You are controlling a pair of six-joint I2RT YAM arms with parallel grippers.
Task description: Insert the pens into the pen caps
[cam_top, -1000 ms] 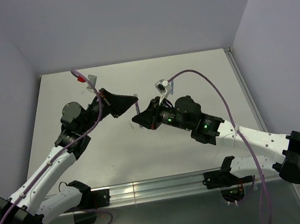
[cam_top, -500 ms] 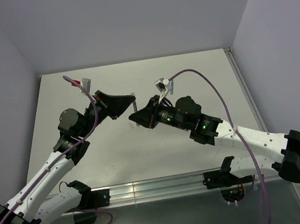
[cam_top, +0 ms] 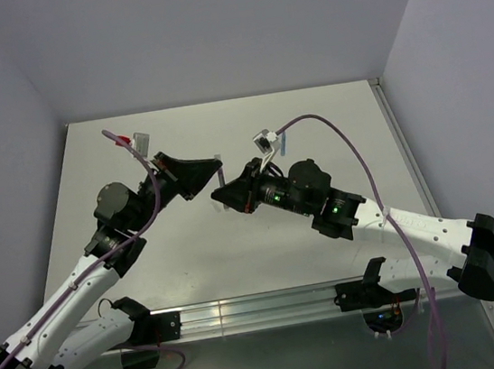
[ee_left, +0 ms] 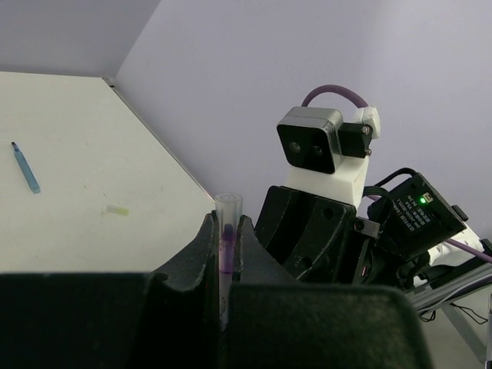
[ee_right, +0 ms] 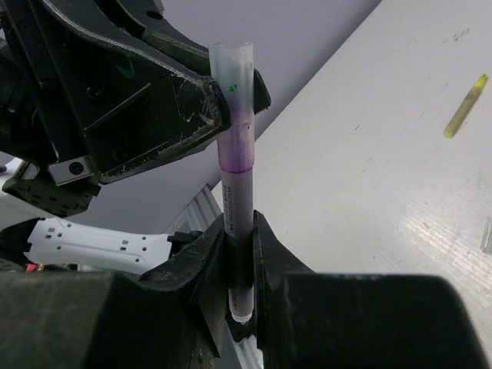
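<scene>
My right gripper (ee_right: pixel 240 224) is shut on the grey-purple pen (ee_right: pixel 237 196), which stands upright. The pen's purple tip sits inside a clear pen cap (ee_right: pixel 233 73). My left gripper (ee_left: pixel 228 221) is shut on that cap (ee_left: pixel 228 204), and the purple tip shows through it. In the top view the left gripper (cam_top: pixel 216 162) and the right gripper (cam_top: pixel 219 192) meet tip to tip above the table's middle. The blue pen (ee_left: pixel 25 167) and a yellowish cap (ee_left: pixel 118 210) lie on the table. The yellow pen (ee_right: pixel 465 105) lies flat further off.
The white table (cam_top: pixel 329 119) is walled at the back and on both sides. A pale stub (ee_right: pixel 486 234) lies at the right edge of the right wrist view. A metal rail (cam_top: pixel 264 310) runs along the near edge between the arm bases.
Both grippers have shifted a little to the left, still joined at the pen and cap. The left arm's elbow has swung left and down.
</scene>
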